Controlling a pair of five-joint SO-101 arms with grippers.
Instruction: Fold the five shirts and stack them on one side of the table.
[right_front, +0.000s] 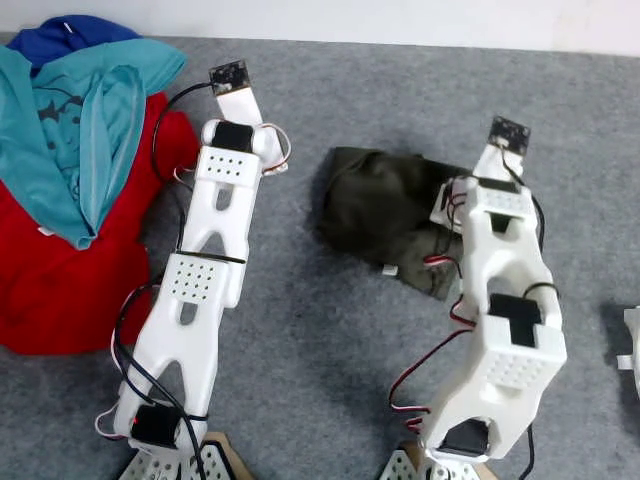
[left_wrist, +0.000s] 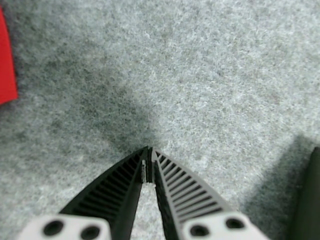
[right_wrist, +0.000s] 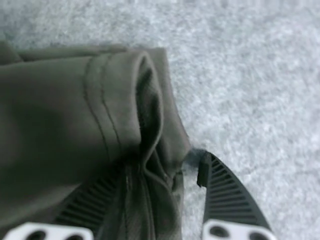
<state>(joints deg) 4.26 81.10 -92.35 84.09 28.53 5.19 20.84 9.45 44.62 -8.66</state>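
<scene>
One olive shirt (right_front: 375, 205), R gripper (right_wrist: 165, 170) astride hem

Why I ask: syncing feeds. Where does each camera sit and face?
High view: fixed overhead, looking down on table, left arm, right arm, olive shirt, red shirt.
Left wrist view: on left wrist, facing table; own left gripper shut, empty.
Right wrist view: on right wrist, facing olive shirt; own right gripper open astride its fold.
Shared: olive shirt, high and right wrist.
</scene>
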